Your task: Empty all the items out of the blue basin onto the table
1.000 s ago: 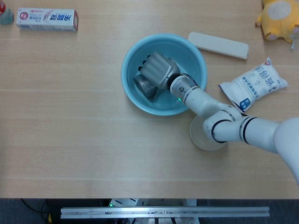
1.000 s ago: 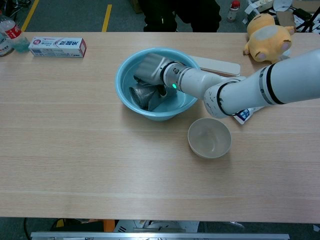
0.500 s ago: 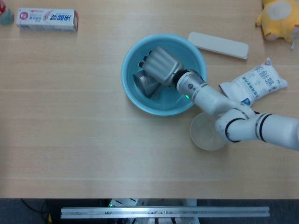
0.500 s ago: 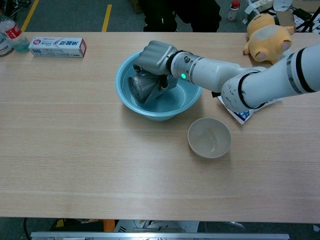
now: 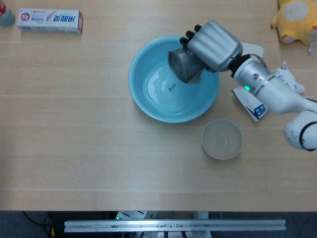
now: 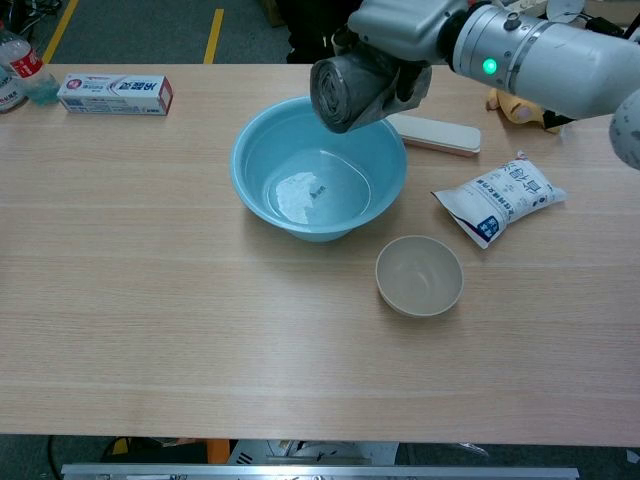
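The toothpaste box [image 5: 50,21] at ten o'clock and the white pouch [image 6: 499,198] at three o'clock carry Chinese-style characters, too small to read; the bottle's red label also bears print.

Bright even light, soft shadows, glare in blue basin [image 5: 148,99], perhaps slight blur

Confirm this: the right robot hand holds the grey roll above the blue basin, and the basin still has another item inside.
Not quite. The right robot hand holds the grey roll above the blue basin, but the chest view shows nothing else inside it.
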